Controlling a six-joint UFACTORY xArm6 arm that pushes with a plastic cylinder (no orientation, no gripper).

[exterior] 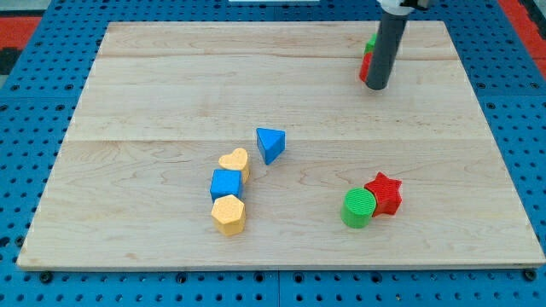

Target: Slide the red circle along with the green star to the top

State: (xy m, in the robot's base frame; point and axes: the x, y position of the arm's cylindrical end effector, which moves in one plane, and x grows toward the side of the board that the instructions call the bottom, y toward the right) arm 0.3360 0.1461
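My tip (376,87) is the lower end of a dark rod at the view's top right. It stands right in front of a red block (364,66) and a green block (372,41), which are mostly hidden behind the rod, so their shapes cannot be made out. The tip appears to touch the red block's right side.
A green cylinder (358,207) and a red star (385,193) touch at the lower right. A blue triangle (270,143) lies near the middle. A yellow heart (235,161), a blue cube (226,184) and a yellow hexagon (229,214) form a touching column at lower centre.
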